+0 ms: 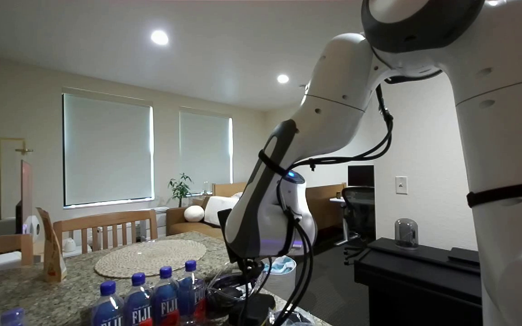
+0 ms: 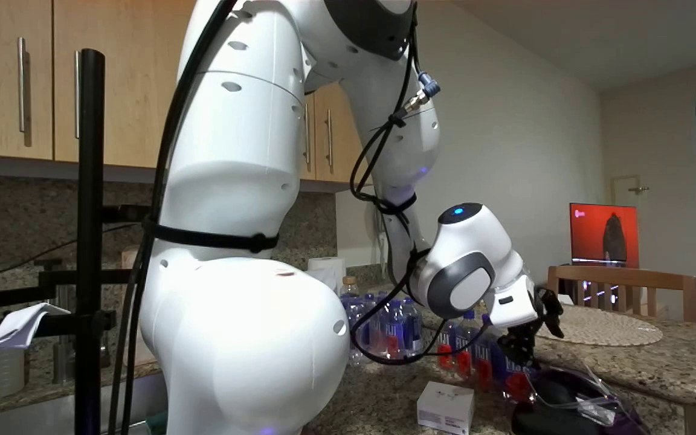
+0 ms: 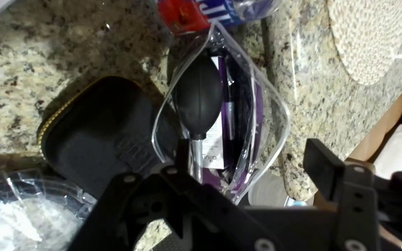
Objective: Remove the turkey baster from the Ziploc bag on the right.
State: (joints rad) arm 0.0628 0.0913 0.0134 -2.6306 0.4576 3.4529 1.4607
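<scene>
As the black two-fingered robot gripper point(image 3: 253, 160) hovers, jaws spread, over a gaping clear-plastic bag point(image 3: 287, 120), the black teardrop-bulbed baster point(image 3: 199, 101) lies inside, below the jaws, its long axis pointing toward the gripper: grey nozzle point(image 3: 196, 153) nearest the fingers point(image 3: 183, 153), bulb beyond.

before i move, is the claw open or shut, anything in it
Claw: open, holding nothing; the black baster is inside the clear bag.
</scene>
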